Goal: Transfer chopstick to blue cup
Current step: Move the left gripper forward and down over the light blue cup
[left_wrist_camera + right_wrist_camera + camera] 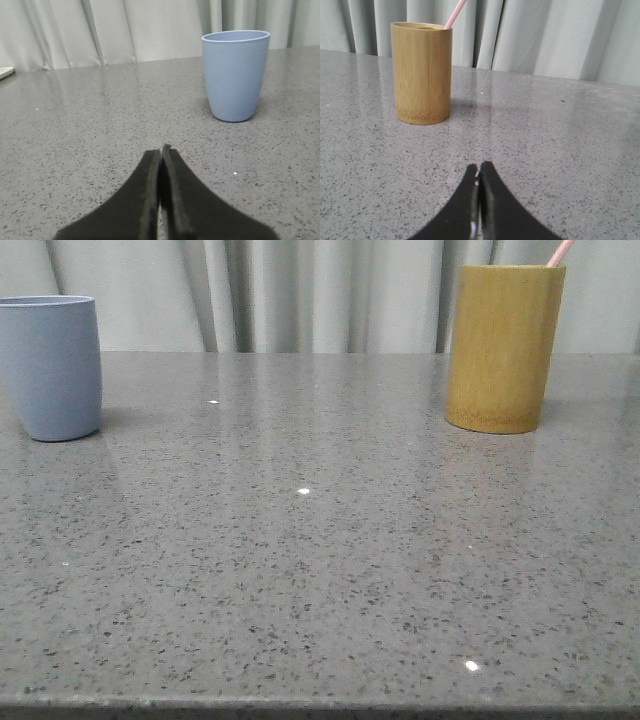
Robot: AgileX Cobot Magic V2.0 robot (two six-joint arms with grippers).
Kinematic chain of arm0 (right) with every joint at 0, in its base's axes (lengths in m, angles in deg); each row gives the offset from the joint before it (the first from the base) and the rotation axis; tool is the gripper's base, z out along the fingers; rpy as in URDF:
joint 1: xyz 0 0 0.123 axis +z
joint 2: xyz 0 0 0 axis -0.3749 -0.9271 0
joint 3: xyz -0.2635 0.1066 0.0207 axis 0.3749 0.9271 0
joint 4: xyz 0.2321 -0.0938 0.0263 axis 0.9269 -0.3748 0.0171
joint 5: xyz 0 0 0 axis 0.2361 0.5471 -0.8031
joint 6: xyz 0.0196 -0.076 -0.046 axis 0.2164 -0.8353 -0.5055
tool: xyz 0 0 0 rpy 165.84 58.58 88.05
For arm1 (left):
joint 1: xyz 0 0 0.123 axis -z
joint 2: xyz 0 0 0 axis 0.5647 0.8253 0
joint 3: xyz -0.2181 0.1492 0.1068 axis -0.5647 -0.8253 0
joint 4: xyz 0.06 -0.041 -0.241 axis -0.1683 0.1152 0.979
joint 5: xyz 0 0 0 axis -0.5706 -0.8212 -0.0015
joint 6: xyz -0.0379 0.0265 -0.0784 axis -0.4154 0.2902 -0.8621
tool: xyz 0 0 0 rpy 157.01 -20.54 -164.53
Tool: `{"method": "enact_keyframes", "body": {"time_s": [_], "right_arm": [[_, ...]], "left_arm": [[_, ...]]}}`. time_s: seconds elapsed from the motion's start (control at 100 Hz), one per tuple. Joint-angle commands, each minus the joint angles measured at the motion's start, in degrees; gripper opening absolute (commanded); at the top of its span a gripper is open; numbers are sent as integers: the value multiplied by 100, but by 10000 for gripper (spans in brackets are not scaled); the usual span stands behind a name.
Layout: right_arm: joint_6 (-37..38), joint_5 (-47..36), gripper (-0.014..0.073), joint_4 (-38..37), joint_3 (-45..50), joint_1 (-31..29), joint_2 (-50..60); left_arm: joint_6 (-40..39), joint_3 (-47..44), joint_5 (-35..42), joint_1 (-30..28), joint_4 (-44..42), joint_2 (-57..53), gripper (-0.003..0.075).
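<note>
The blue cup [50,366] stands upright at the table's far left; the left wrist view shows this blue cup [235,75] some way ahead of my left gripper [161,150], which is shut with nothing in it. A pale pink chopstick [560,252] pokes out of a yellow-brown bamboo holder [503,347] at the far right. In the right wrist view the chopstick [455,13] leans out of the holder [422,73], well ahead of my right gripper [479,167], shut and empty. Neither gripper appears in the front view.
The grey speckled table [320,560] runs from the cups to the front edge. Pale curtains [320,290] hang behind the table's far edge. A pale object [5,72] lies at the table's edge in the left wrist view.
</note>
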Motion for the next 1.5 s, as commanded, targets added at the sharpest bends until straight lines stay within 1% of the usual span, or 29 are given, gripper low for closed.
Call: {"method": "enact_keyframes", "body": {"time_s": [0.0,0.62,0.8,0.93,1.07,1.17,1.23,1.33,1.49], "right_arm": [[-10,-480,-68,-12,-4,-30,124],[-10,-480,-68,-12,-4,-30,124],[-10,-957,-68,-12,-11,-30,124],[46,-967,-68,6,-50,-30,124],[248,-420,-68,32,-493,-30,76],[255,264,-68,34,-1115,-30,-98],[255,809,-68,34,-1546,-30,-340],[255,1529,-68,34,-2214,-30,-786],[255,2550,-68,34,-3216,-30,-1592]], "left_arm": [[-32,-55,508,40,26,-201,-19],[-32,-55,517,40,26,-201,-19],[-32,-55,714,40,81,-201,-19],[-32,8,908,40,446,-201,-19],[-32,335,726,40,707,-150,-19],[-32,728,596,40,1068,126,-19],[-32,1042,411,40,1211,403,-19],[-32,1737,-377,40,1211,996,-19],[-32,3141,-1995,40,1211,2257,-19]]}}
